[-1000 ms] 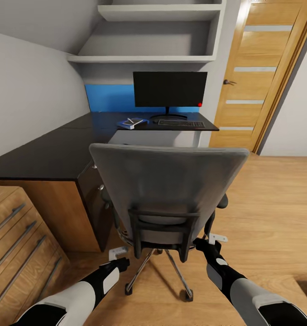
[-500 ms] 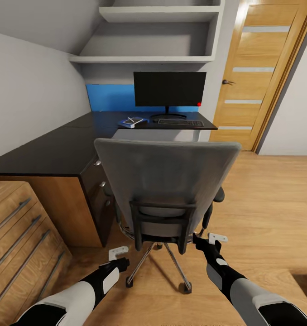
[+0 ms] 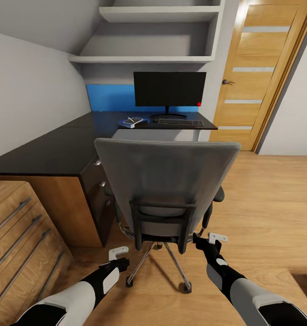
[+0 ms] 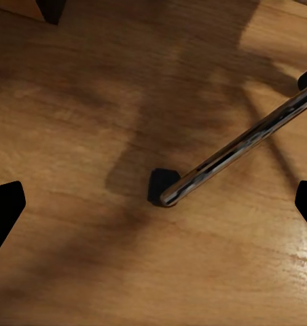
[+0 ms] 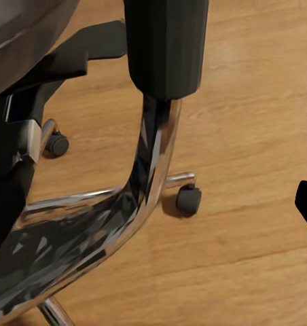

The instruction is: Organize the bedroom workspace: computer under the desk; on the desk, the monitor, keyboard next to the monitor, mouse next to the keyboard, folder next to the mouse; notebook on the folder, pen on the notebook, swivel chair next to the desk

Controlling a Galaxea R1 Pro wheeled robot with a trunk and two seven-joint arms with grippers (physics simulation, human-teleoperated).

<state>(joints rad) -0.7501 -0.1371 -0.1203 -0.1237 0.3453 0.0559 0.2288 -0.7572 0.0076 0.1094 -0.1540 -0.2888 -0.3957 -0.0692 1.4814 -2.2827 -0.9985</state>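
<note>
Nothing is seen moved since half a second ago. Behind the swivel chair (image 3: 167,190), near the desk (image 3: 58,154), left gripper (image 3: 118,254) and right gripper (image 3: 212,240) are held spread, empty.

L-shaped black table (image 3: 49,154): monitor (image 3: 170,89) at far end, keyboard (image 3: 180,122) just in front of it, blue folder (image 3: 128,122) w/ notebook (image 3: 135,120) + pen (image 3: 130,121) on top, left of keyboard. Wood floor (image 3: 271,208): swivel chair (image 3: 167,185) on castors, beside table.
</note>
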